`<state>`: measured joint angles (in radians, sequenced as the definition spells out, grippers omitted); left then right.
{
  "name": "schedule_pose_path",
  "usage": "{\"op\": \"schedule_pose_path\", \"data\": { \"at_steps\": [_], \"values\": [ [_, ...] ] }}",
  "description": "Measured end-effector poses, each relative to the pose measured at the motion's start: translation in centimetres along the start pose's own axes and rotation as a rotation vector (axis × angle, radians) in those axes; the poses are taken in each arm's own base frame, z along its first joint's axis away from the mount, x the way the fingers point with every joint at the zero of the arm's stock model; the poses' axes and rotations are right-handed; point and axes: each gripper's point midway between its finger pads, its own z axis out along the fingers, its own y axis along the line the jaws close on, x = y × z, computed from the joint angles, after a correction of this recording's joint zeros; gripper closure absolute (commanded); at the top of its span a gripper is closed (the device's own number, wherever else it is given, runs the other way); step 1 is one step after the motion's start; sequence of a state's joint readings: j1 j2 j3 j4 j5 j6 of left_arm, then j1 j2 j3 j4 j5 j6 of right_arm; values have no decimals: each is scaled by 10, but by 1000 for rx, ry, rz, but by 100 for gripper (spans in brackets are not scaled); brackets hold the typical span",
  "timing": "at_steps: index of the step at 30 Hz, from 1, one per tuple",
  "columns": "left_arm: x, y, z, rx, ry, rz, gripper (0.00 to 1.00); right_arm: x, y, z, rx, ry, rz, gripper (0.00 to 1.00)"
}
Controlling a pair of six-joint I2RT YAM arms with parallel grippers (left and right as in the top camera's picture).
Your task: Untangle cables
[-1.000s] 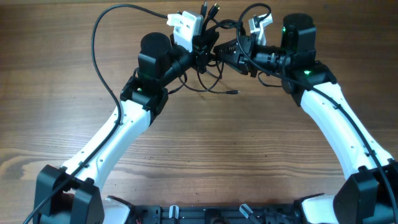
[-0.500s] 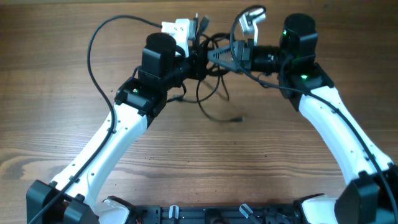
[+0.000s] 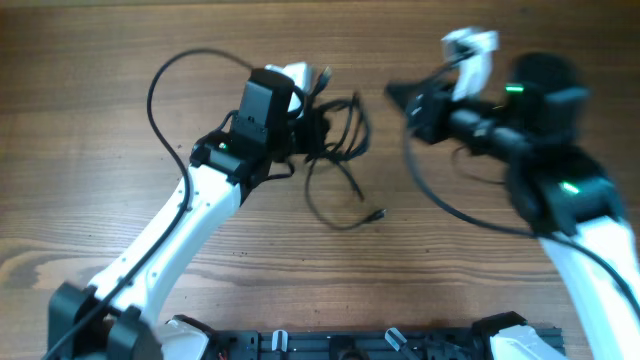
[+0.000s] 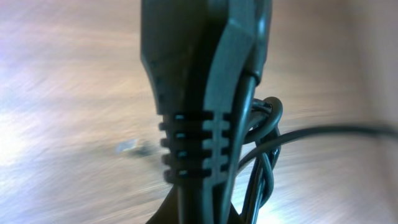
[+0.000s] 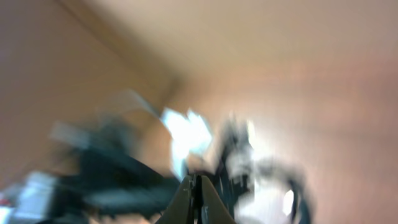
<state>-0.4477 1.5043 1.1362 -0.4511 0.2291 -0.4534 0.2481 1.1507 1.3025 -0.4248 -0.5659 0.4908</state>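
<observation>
Your left gripper (image 3: 312, 128) is clenched on the cables (image 3: 342, 135). From overhead, the tangled black bundle sits right at its fingertips, at the far middle of the table (image 3: 100, 130). One short plug end (image 3: 325, 74) sticks out past the gripper on the far side. Several loose loops spill from the grip toward you. The longest strand curls down over the wood and ends in a small plug (image 3: 378, 214), which lies well clear of both arms.

In the left wrist view, a ribbed cable plug fills the middle of the picture and the fingers are pressed together. Thin cords are bunched tight against the plug's right edge, and one strand runs off to the right. A small pale object lies on the wood to the left, too blurred to make out.

Your right gripper (image 3: 400, 95) is to the right of the bundle, apart from it, with bare wood between the two. It is smeared by motion in the overhead view. In the right wrist view its fingertips meet with only a thin line between them, so it reads as closed. No cord shows between them, though everything beyond is too blurred to read.
</observation>
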Motion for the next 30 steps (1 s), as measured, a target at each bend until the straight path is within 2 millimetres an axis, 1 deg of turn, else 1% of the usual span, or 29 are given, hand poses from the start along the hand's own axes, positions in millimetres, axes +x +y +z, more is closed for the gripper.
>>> {"op": "schedule_pose_path", "data": {
  "at_steps": [1, 2, 3, 4, 5, 6, 8, 9, 11, 12, 13, 14, 15, 16, 20, 21, 22, 24, 25, 30],
  "values": [
    [10, 18, 9, -57, 36, -17, 96, -23, 19, -22, -16, -87, -56, 96],
    [18, 33, 17, -103, 63, -29, 96, -36, 35, -41, -29, -145, -94, 96],
    [25, 44, 23, -142, 87, -34, 96, -43, 48, -59, -33, -192, -122, 96],
    [29, 49, 26, -159, 97, -35, 96, -47, 54, -76, -18, -228, -138, 96],
    [28, 50, 27, -167, 95, -31, 96, -48, 51, -84, 13, -244, -136, 96],
    [27, 50, 28, -169, 91, -26, 96, -47, 43, -90, 59, -249, -120, 96],
    [25, 51, 28, -172, 82, -21, 96, -41, 16, -92, 163, -228, -69, 95],
    [23, 50, 28, -170, 71, -18, 96, -33, 1, -89, 214, -195, -36, 94],
    [16, 47, 29, -156, 45, -13, 96, -22, -17, -84, 270, -145, -7, 87],
    [12, 44, 30, -145, 27, -8, 96, -17, -25, -79, 291, -116, 9, 77],
    [4, 39, 30, -124, -5, 1, 96, -12, -33, -73, 306, -87, 23, 64],
    [-1, 35, 31, -105, -23, 6, 96, -9, -38, -68, 311, -65, 28, 59],
    [-11, 23, 31, -48, -61, 21, 96, -7, -41, -65, 314, -54, 33, 56],
    [-19, 12, 31, 3, -88, 34, 96, -1, -51, -53, 314, -8, 60, 55],
    [-43, -25, 24, 183, -174, 88, 96, 16, -66, -24, 266, 102, 114, 55],
    [-48, -36, 21, 232, -196, 106, 96, 24, -71, -12, 244, 147, 141, 55],
    [-51, -42, 19, 264, -205, 117, 96, 28, -73, -7, 231, 170, 156, 55],
    [-54, -49, 16, 294, -218, 129, 96, 35, -77, 2, 206, 209, 182, 55],
    [-57, -53, 14, 316, -231, 139, 96, 42, -80, 10, 184, 247, 209, 55],
    [-59, -58, 12, 336, -243, 148, 96, 64, -94, 31, 142, 348, 291, 55]
  ]
}}
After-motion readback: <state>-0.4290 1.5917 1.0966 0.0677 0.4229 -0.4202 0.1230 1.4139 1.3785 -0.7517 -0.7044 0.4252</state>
